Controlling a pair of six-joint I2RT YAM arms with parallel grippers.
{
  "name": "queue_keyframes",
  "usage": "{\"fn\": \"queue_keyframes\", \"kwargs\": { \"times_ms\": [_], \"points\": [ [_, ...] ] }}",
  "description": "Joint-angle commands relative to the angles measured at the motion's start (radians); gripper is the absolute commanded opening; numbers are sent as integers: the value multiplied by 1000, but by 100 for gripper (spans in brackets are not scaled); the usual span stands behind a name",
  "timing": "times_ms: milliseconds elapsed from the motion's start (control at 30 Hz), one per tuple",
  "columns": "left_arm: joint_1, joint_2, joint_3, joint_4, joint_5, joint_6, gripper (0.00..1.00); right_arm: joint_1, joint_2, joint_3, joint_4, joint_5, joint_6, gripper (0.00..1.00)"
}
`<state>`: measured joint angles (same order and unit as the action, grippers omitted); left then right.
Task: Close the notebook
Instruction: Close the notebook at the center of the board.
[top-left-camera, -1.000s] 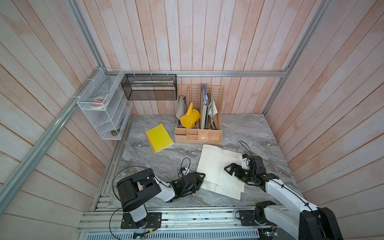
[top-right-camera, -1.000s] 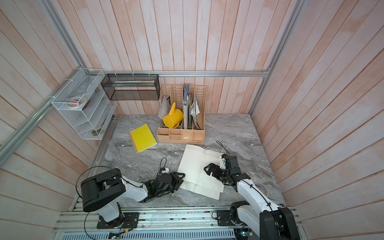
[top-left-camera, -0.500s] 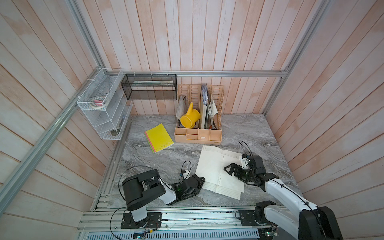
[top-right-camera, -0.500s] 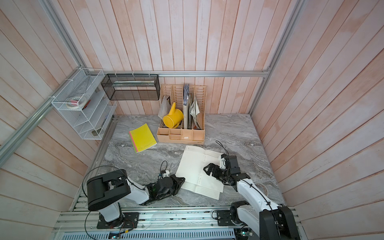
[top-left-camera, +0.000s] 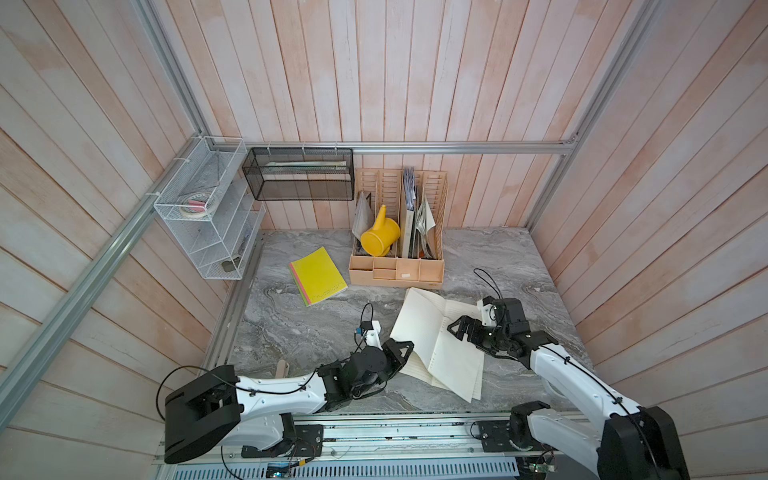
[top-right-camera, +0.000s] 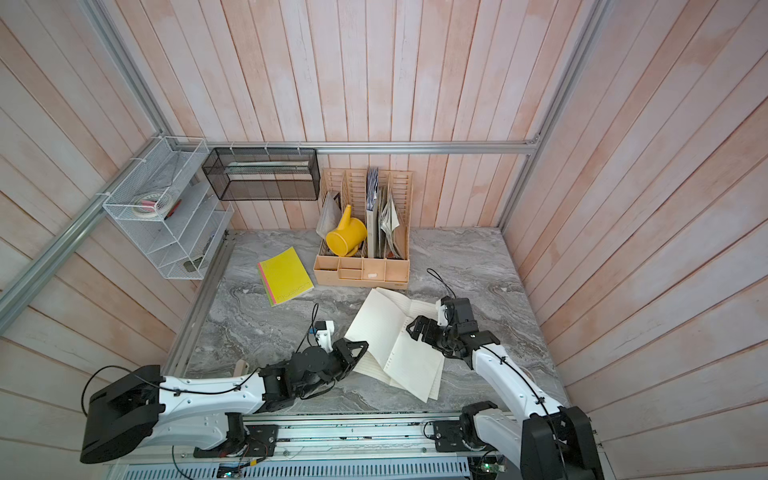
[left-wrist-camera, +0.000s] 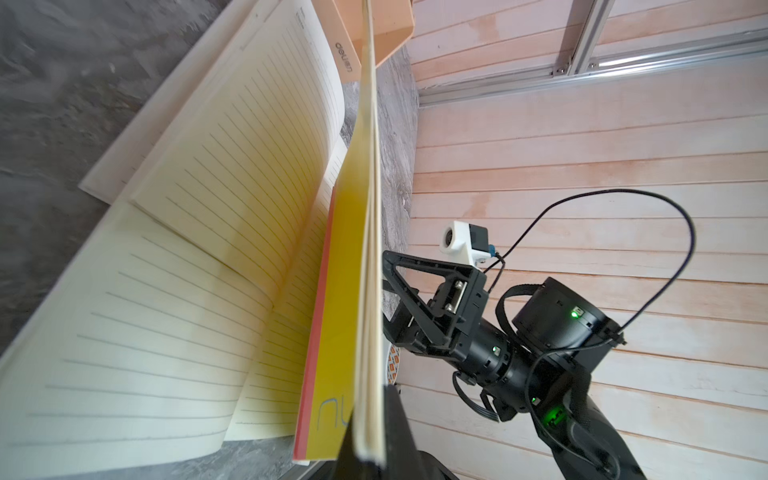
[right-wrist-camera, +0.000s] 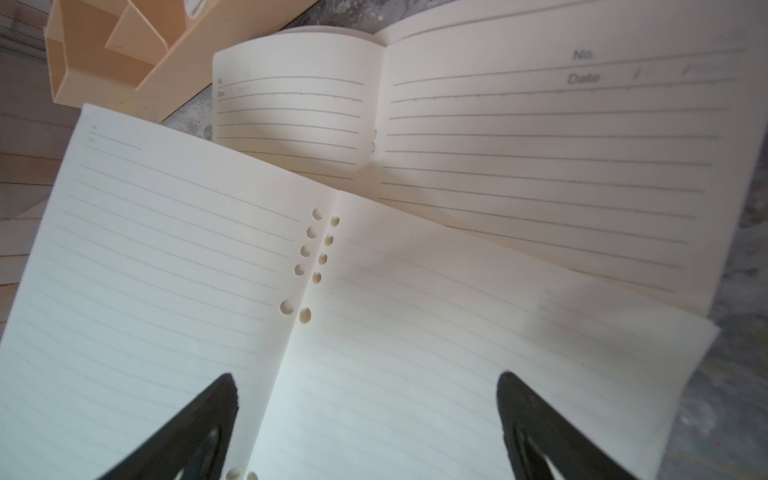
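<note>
The open notebook (top-left-camera: 451, 365) of cream lined pages lies on the marble table (top-left-camera: 316, 328), in both top views. My left gripper (top-left-camera: 405, 348) is shut on its left half (top-right-camera: 380, 322), a yellow cover with a wad of pages, and holds it raised and tilted over the spine. In the left wrist view that wad (left-wrist-camera: 368, 249) runs edge-on out of the left gripper (left-wrist-camera: 368, 451). My right gripper (top-left-camera: 459, 330) hovers open just over the right-hand page (right-wrist-camera: 415, 311). The right wrist view has the right gripper (right-wrist-camera: 365, 376) with nothing between its fingers.
More open lined pages (right-wrist-camera: 540, 137) lie under the notebook's far side. A closed yellow notebook (top-left-camera: 318, 276) lies to the left. A wooden desk organiser (top-left-camera: 397, 268) with a yellow watering can (top-left-camera: 380, 239) stands at the back wall, a white wire rack (top-left-camera: 208, 216) and black mesh basket (top-left-camera: 297, 174) at the back left.
My left gripper has shut on the notebook's left edge and lifted that half up and to the right. The right gripper has stayed open over the right page.
</note>
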<state>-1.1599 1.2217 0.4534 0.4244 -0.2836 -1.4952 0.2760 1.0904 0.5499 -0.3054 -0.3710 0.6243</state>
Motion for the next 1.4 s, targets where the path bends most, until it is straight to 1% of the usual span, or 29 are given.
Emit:
{"fn": "queue_keyframes", "kwargs": {
  "times_ms": [0, 133, 200, 300, 333, 467, 533, 633, 800, 900, 1067, 1200, 1300, 1367],
  "points": [
    [-3, -94, -39, -187, -140, 55, 0, 58, 41, 49, 22, 20, 10, 98],
    [-4, -245, -85, -357, -276, 40, 0, 151, 117, 89, 91, 14, 39, 98],
    [-3, -321, -104, -421, -333, 52, 0, 189, 156, 107, 117, 8, 47, 98],
    [-3, -422, -113, -543, -388, 51, 0, 235, 201, 121, 183, -25, 66, 98],
    [-3, -452, -110, -605, -403, 32, 0, 245, 212, 122, 210, -40, 75, 98],
    [-3, -543, -78, -844, -442, -39, 0, 278, 261, 143, 276, -64, 95, 98],
    [-4, -575, -53, -983, -447, -105, 0, 299, 295, 167, 293, -70, 94, 98],
    [-3, -601, -24, -1124, -445, -153, 0, 323, 346, 204, 329, -102, 89, 98],
    [-3, -623, 16, -1301, -468, -213, 0, 365, 408, 244, 434, -181, 107, 98],
    [-4, -648, 32, -1384, -492, -249, 0, 401, 457, 281, 446, -193, 104, 98],
    [-3, -695, 30, -1432, -506, -250, 0, 454, 534, 283, 555, -236, 147, 98],
    [-3, -706, 30, -1480, -506, -273, 0, 501, 603, 302, 627, -271, 175, 98],
    [-3, -709, 34, -1499, -513, -274, 0, 533, 655, 335, 651, -289, 183, 98],
    [-3, -703, 40, -1533, -522, -301, 0, 547, 681, 354, 654, -295, 189, 98]
  ]
}}
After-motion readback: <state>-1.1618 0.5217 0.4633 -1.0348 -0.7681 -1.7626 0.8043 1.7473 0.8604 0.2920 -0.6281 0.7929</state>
